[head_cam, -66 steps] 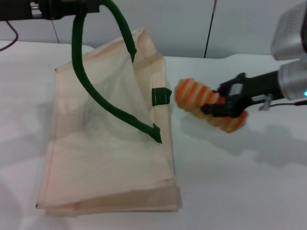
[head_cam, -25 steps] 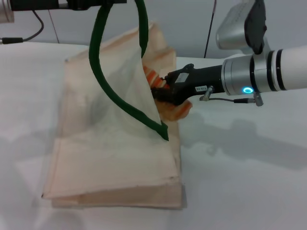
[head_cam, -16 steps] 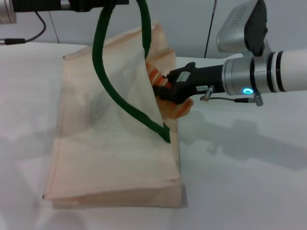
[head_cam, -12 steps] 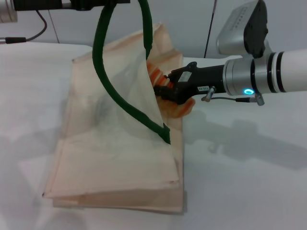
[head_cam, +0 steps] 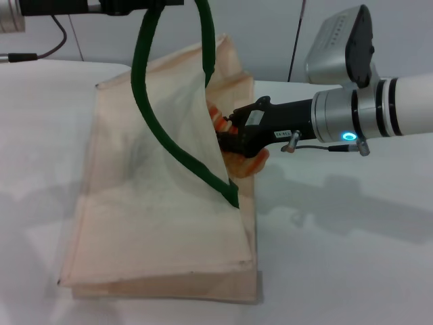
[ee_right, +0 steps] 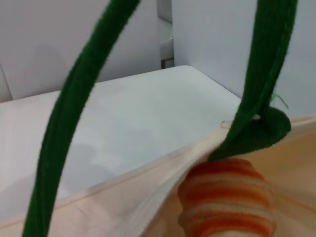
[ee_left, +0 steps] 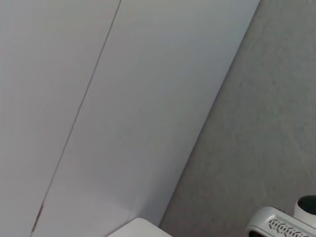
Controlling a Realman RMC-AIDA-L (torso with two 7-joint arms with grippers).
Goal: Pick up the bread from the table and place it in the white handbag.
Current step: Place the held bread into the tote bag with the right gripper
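Note:
The white handbag (head_cam: 155,210) lies on the table (head_cam: 338,264), its mouth lifted open. My left gripper (head_cam: 139,5), at the top edge, is shut on one dark green handle (head_cam: 157,128) and holds it up. My right gripper (head_cam: 231,139) is shut on the orange and cream striped bread (head_cam: 249,161) and reaches in from the right, into the bag's open mouth. Cloth hides part of the loaf. In the right wrist view the bread (ee_right: 227,197) sits just inside the bag's cream edge (ee_right: 163,182), below the foot of the green handle's right strand.
The second green handle end (head_cam: 230,193) is sewn on at the bag's right edge. A wall stands behind the table. The left wrist view shows wall panels, grey floor and a pale device (ee_left: 281,224) at its corner.
My right gripper has carried the bread from the open table on the right into the bag's mouth and pushed it slightly deeper. The bag has shifted a little under the held handle.

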